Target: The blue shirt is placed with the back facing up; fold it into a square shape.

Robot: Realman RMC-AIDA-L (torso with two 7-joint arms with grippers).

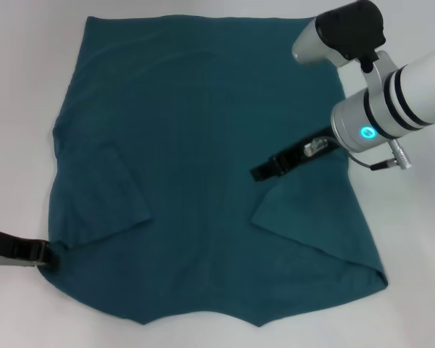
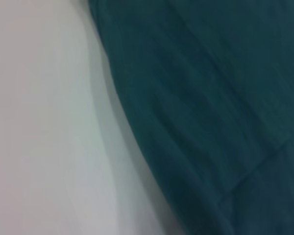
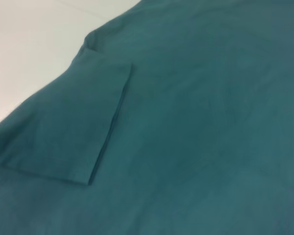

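Now your blue shirt (image 1: pixel 203 167) lies flat in the middle of the white table (image 1: pixel 22 87), and both sleeves are already turned in over its body, so its sides run straighter for a square fold. Your right pincer (image 1: pixel 264 171) hangs just over the right sleeve's tip, a little right of the shirt's middle; I cannot tell if it grips the cloth. Your left pincer (image 1: pixel 49 255) sits at the shirt's near left corner, probably ready to lift it; its grip is also unclear.
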